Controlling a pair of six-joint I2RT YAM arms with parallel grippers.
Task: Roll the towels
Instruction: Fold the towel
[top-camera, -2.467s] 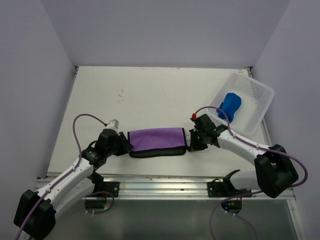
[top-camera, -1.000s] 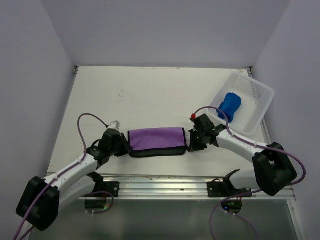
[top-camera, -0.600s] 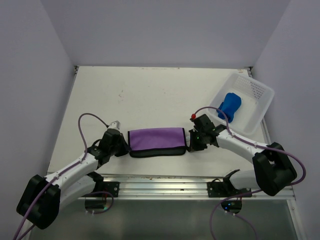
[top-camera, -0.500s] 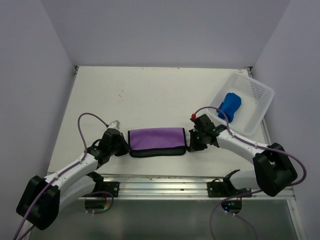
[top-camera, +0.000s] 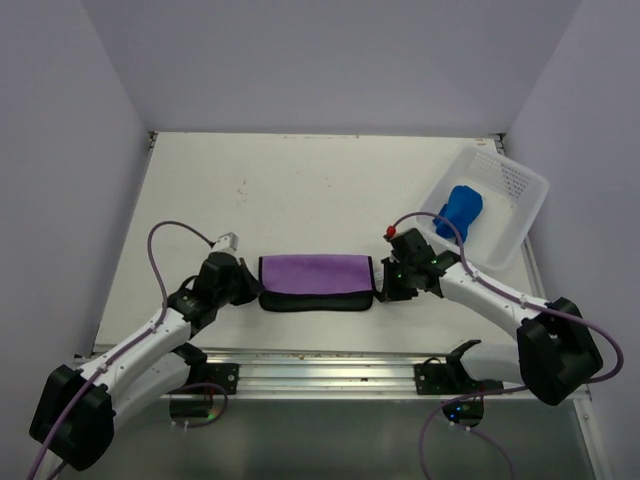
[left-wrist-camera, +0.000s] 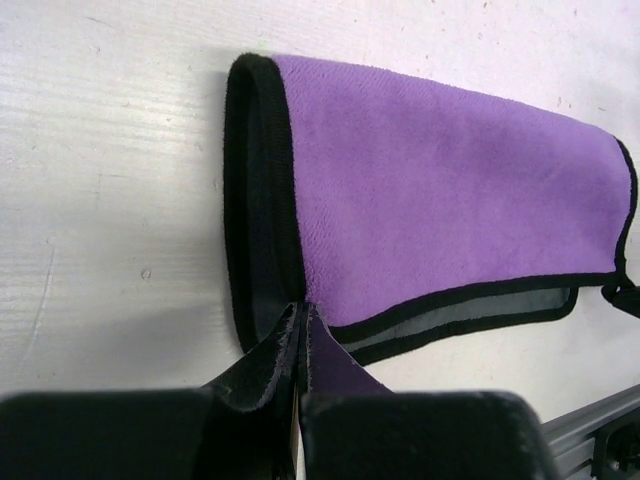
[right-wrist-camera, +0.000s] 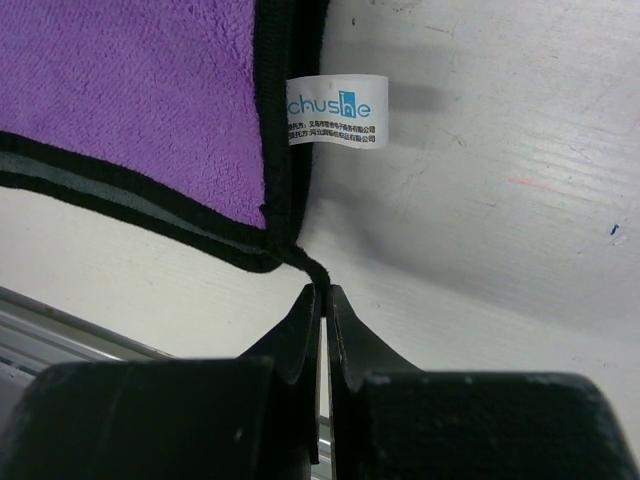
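The purple towel (top-camera: 316, 280) lies folded in a flat band near the table's front edge, purple on top with black trim. My left gripper (top-camera: 253, 291) is at its left end. In the left wrist view that gripper (left-wrist-camera: 300, 312) is shut on the near left corner of the purple towel (left-wrist-camera: 450, 190). My right gripper (top-camera: 384, 291) is at the right end, and in the right wrist view it (right-wrist-camera: 325, 291) is shut on the black trim at the near right corner of the towel (right-wrist-camera: 130, 100). The blue towel (top-camera: 463, 210) sits bundled in the basket.
The white perforated basket (top-camera: 524, 226) stands tilted at the table's right edge, just behind my right arm. A white care label (right-wrist-camera: 337, 110) sticks out from the towel's right end. A metal rail (top-camera: 330, 365) runs along the front edge. Walls enclose the white table (top-camera: 300, 190) on three sides.
My left gripper has shut on the towel's near left corner. Both grippers and the towel have shifted slightly right and away. The right gripper stays shut.
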